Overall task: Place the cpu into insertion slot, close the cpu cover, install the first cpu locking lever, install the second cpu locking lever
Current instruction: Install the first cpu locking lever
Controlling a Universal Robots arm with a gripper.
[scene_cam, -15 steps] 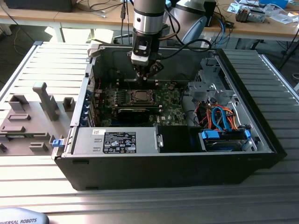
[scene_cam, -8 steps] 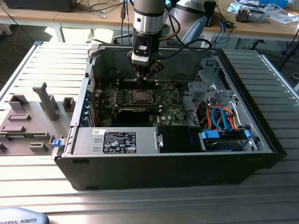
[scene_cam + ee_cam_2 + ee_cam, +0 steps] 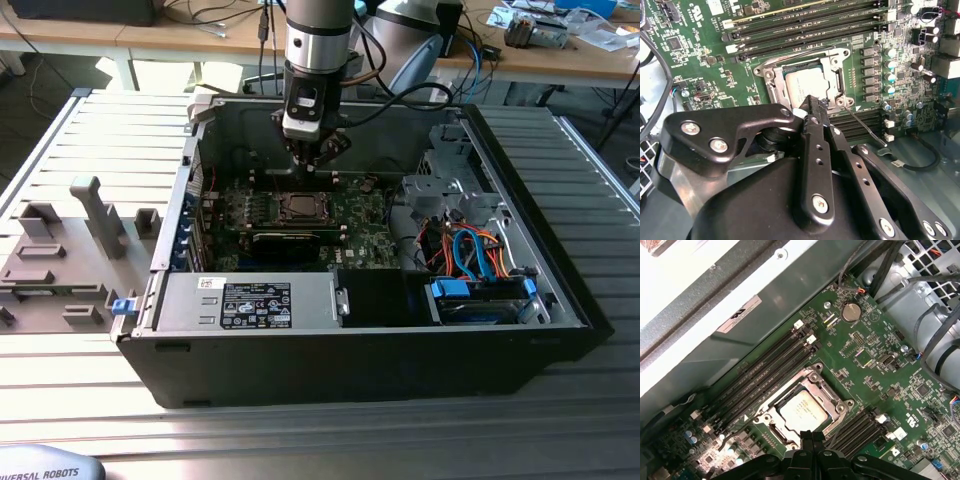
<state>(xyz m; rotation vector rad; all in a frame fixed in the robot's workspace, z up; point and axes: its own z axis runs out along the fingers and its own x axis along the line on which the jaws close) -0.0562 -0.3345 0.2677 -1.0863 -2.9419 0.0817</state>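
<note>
Now the gripper [image 3: 811,100], fingers pressed together and holding nothing, sits at the socket's edge, where the cpu [image 3: 802,82] lies flat under the lowered cpu cover [image 3: 769,82], and a thin locking lever [image 3: 865,125] slants away just beside the tips.

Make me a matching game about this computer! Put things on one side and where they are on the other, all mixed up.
Things:
1. square silver-topped cpu
2. round silver coin battery
3. black metal gripper
4. blue and orange cables

Places:
A. at the end of the black computer case on the exterior view's right
B. framed by the thin silver cpu cover
C. right by that cover's edge
D. on the green circuit board, away from the cover

Pairs: 1-B, 2-D, 3-C, 4-A
</note>
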